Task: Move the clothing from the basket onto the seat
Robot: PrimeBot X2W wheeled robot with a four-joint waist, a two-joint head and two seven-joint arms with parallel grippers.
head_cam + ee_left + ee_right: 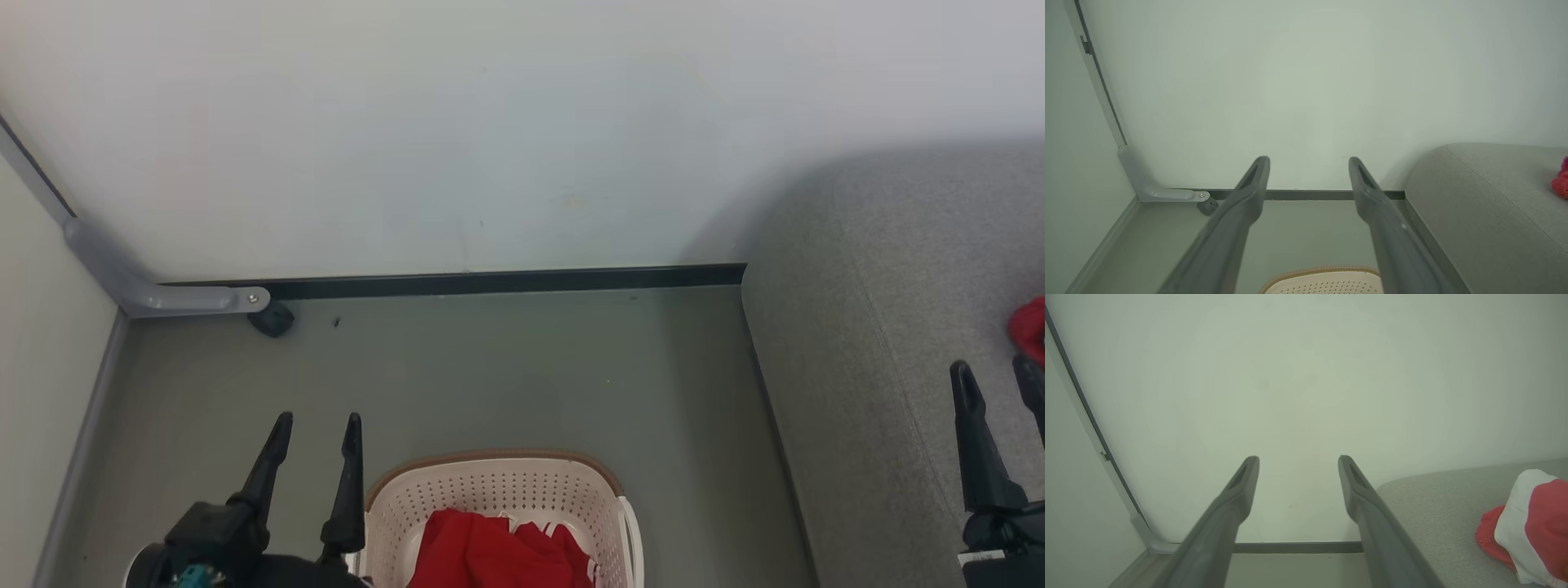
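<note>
Head view, looking down toward the bottom edge: oval cream laundry basket (490, 490) on the grey-green floor (490, 376), with a red garment (490, 555) heaped inside and a little white showing at its right side. Probably light, limp and shapeless, so likely to sag and trail when lifted rather than slip or break. Best pinched at the highest fold of the heap, near the middle, and deep enough to gather more than one layer. Worth raising well up before swinging across, lest a hanging hem snag on the brown rim (498, 454) or the loop handle (633, 531) on the basket's right side.

Left gripper (318, 418) just to the left of the basket, fingers spread wide, nothing between them. Right gripper (992, 367) out over the grey sofa seat (890, 343) at the right edge of the view — likewise spread and empty.

Seat to the right of the basket, a strip of floor between the two, its straight left side nearest the basket. Lying on the cushion just beyond the right gripper's fingertips, a bunched red-and-white garment (1531, 522). Sensible to set the next piece down beside it, on bare fabric.

Around: pale wall (490, 147) behind, dark skirting strip (506, 282) along its foot, grey bracket (180, 298) in the left corner with a small dark foot (271, 318) at its end — all well apart from the basket. On the way across, only the seat's edge to rise over.
</note>
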